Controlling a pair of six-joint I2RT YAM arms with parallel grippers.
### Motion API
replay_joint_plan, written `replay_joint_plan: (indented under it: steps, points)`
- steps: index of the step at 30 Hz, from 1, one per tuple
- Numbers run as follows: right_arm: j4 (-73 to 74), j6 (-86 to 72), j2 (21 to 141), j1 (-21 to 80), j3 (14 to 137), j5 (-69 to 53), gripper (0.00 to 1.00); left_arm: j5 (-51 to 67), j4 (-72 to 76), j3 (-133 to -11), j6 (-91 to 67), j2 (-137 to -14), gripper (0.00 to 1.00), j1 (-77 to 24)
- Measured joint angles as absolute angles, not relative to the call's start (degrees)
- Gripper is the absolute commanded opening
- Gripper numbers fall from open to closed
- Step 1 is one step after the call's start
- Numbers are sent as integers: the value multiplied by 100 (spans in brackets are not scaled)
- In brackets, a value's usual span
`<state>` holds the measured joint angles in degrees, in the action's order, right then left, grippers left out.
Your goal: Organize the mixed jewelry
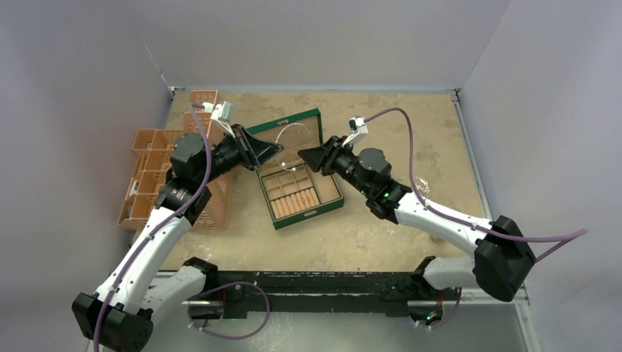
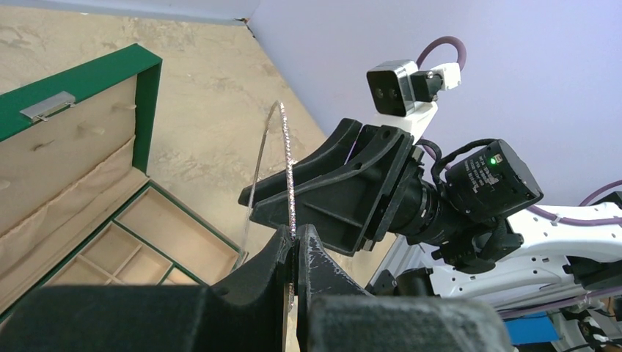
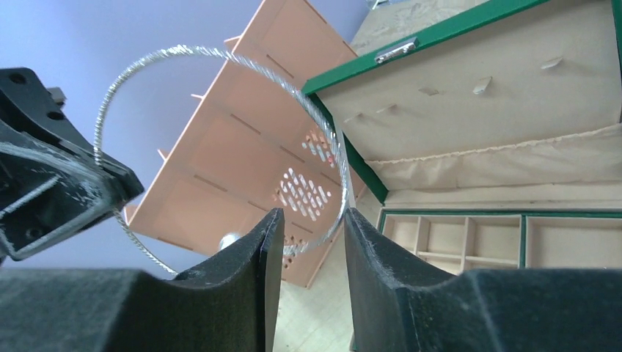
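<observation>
Right wrist view: your right jaws straddle the silver hoop (image 3: 180,48) half open, left jaws pinching it; close squarely on the wire before releasing left.

I see a twisted, glittery metal hoop (image 3: 183,50), matt tan cloth lining the green box (image 3: 477,125), and smooth peach plastic trays (image 3: 242,147).

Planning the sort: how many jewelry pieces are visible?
More than 1: a shiny clump on the table by the right arm, and a thin silver wire hoop, pinched in the left jaws over the open green box, its far side between the open right jaws. Smaller pieces may be hidden.
</observation>
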<state>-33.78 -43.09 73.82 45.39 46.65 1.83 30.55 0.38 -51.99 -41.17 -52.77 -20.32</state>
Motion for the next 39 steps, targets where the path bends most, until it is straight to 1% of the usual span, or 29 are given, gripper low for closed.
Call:
replay_joint_plan:
  steps: [3, 10, 17, 19, 20, 22, 24, 29, 33, 36, 39]
  points:
    - [-3463, -4392, 7406, 4536, 4670, 198, 37, 3026, 49, -5172, -4134, -5273, 0, -2032]
    - [-3555, -4543, 7697, 4539, 4735, 202, 29, 2974, 51, -5172, -4134, -5238, 0, -2032]
    - [-3583, -4654, 7874, 4539, 4831, 200, 7, 2840, 5, -5164, -4134, -5181, 0, -2032]
    - [-3599, -4689, 7878, 4536, 4831, 198, 3, 2775, -58, -5164, -4134, -5157, 0, -2032]
    - [-3607, -4711, 7878, 4536, 4831, 198, 2, 2740, -97, -5164, -4132, -5148, 6, -2032]
    - [-3632, -4733, 7878, 4536, 4831, 198, 1, 2644, -213, -5164, -4132, -5129, 21, -2032]
    - [-3642, -4742, 7878, 4536, 4831, 198, 1, 2506, -349, -5164, -4136, -5124, 33, -2032]
    - [-3728, -4689, 7940, 4536, 4831, 211, 0, 1994, -884, -5164, -4145, -5105, 54, -2032]
    - [-3859, -4453, 8156, 4536, 4834, 248, 0, 1406, -1358, -5162, -4145, -4930, 66, -2032]
    - [-3944, -4239, 8392, 4536, 4842, 246, 0, 893, -1675, -5162, -4145, -4716, 70, -2032]
    - [-3977, -4084, 8608, 4536, 4893, 244, 0, 416, -1959, -5162, -4143, -4525, 71, -2032]
